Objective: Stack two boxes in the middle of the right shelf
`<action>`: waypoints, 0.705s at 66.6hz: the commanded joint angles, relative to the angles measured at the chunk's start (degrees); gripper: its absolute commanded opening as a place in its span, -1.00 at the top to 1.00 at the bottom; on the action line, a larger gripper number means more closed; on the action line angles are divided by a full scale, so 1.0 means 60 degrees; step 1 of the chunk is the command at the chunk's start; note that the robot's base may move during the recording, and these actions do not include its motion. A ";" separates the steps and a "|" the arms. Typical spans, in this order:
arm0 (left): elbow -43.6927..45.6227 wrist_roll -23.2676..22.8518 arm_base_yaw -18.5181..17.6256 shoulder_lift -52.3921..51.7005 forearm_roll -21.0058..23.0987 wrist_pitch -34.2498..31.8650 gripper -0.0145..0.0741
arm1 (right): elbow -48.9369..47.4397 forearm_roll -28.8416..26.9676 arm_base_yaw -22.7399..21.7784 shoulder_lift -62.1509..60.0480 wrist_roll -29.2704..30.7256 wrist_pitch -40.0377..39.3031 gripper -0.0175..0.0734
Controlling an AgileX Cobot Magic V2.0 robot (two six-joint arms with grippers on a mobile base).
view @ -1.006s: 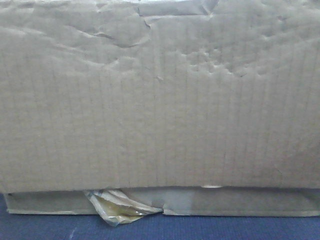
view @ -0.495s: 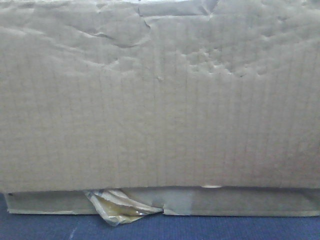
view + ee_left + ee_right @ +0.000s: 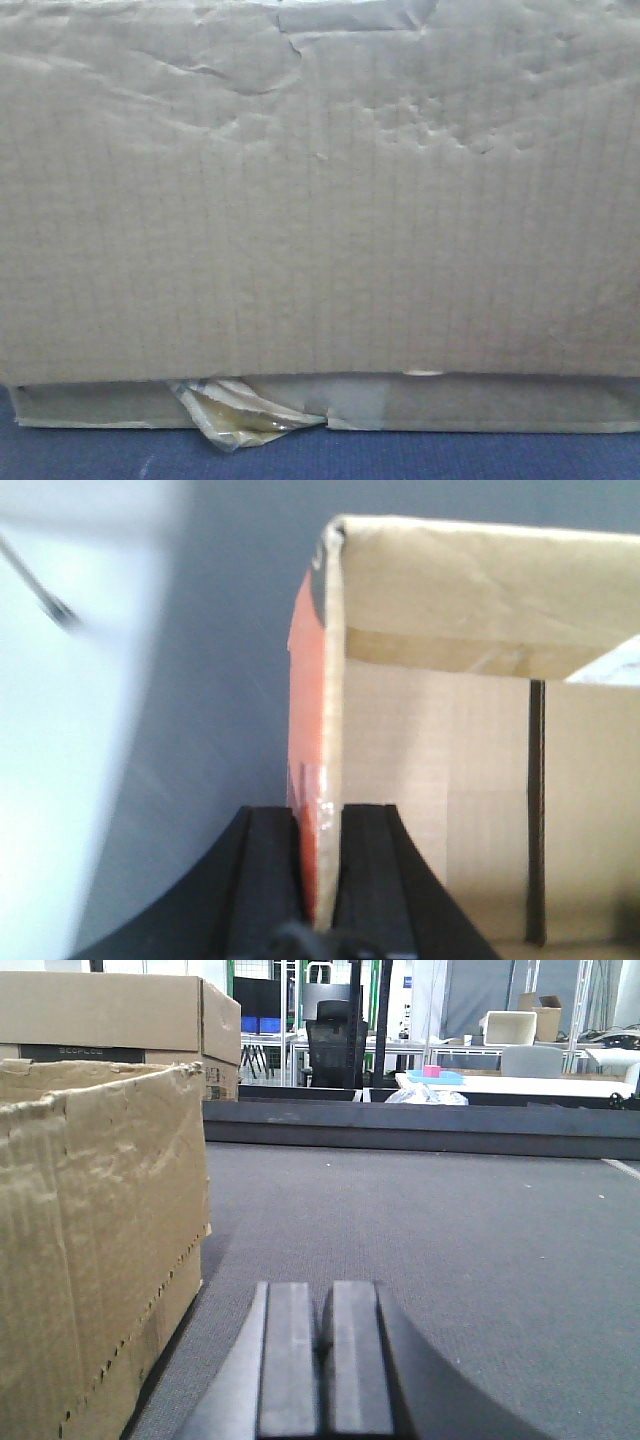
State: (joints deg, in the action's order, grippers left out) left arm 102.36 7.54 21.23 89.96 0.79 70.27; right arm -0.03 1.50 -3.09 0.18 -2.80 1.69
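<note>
The tall box (image 3: 320, 200) fills nearly the whole front-facing view, its plain brown corrugated side creased and dented near the top, with no print on it. It sits on the flatter box (image 3: 480, 405), of which only a low strip shows, with yellowish clear tape (image 3: 235, 415) peeling from its front. Both rest on a blue surface (image 3: 450, 458).

In the left wrist view, the left fingers (image 3: 268, 870) pinch the upright wall of an open carton (image 3: 450, 780). That wall is orange on the outside and plain brown inside, where a black strip runs down. Whether this carton is one of the two boxes cannot be told.

The right fingers (image 3: 290, 1350) are pressed together with nothing between them, low over the grey worktop (image 3: 450, 1240). A creased carton (image 3: 90, 1240) stands just to their left. Behind it, a far carton (image 3: 110, 1010) carries a dark band with pale lettering too blurred to read.
</note>
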 commanded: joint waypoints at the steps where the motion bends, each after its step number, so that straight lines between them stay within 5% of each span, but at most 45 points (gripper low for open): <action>1: 0.1026 -0.0605 0.0168 -0.0135 0.0503 -0.0050 0.92 | 0.0004 -0.0043 -0.0032 -0.0031 0.0075 -0.0232 0.98; 11: 0.2220 -0.1171 -0.0212 -0.0274 0.1607 -0.0050 0.92 | 0.0004 -0.0043 -0.0032 -0.0031 0.0075 -0.0232 0.98; 17: 0.2657 -0.1724 -0.0900 -0.0417 0.1550 -0.0050 0.92 | 0.0004 -0.0043 -0.0032 -0.0031 0.0075 -0.0232 0.98; 27: 0.2887 -0.3223 -0.2749 -0.0618 0.0109 -0.0050 0.92 | 0.0004 -0.0043 -0.0032 -0.0031 0.0075 -0.0232 0.98; 47: 0.2887 -0.5926 -0.7632 -0.0540 -0.3632 -0.0050 0.92 | 0.0004 -0.0043 -0.0032 -0.0031 0.0075 -0.0232 0.98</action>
State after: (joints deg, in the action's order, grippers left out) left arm 119.21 -22.04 -18.05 87.01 -15.36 71.27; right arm -0.03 1.50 -3.09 0.18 -2.80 1.69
